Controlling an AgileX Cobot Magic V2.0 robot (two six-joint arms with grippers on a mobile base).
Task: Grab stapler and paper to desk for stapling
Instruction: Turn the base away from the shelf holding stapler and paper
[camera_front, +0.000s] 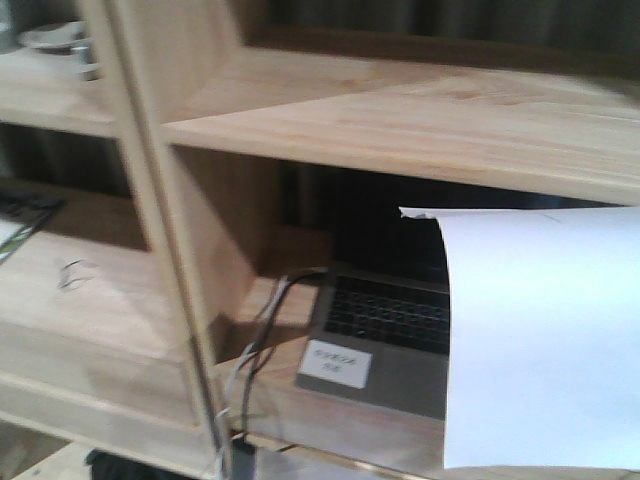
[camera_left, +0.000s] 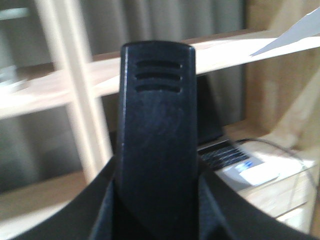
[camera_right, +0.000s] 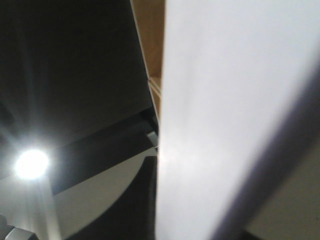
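Left wrist-mounted view is filled by the stapler (camera_left: 156, 115), standing upright straight ahead of the left tool (camera_left: 156, 210), with a black plastic end bearing three grooves turned to the lens. The tool's dark body wraps its base on both sides, so the jaws look closed on it, though the fingertips are hidden. Beyond it, slightly to the right, an open laptop (camera_left: 227, 155) sits on a wooden shelf (camera_left: 60, 85).

From the front camera, going rightward, a slanted pale post (camera_front: 160, 220) crosses the shelf boards. Dark cables (camera_front: 262, 330) trail down beside the laptop, and a white label (camera_front: 335, 363) sits on its near corner. Further right the paper (camera_front: 540, 340) hangs in the air, covering the laptop's right side.

In the right wrist view the sheet rises from the right tool (camera_right: 156, 215), so near the lens that the fingers cannot be made out. Since it hangs unsupported, I judge that tool clamped on it. A bright lamp (camera_right: 31, 164) glares to its left.

Both items seem to be in hand, so the carrying step is under way. The counter is in no view. The next move calls for turning from the shelf, finding the counter, and lowering both loads flat without creasing the sheet.
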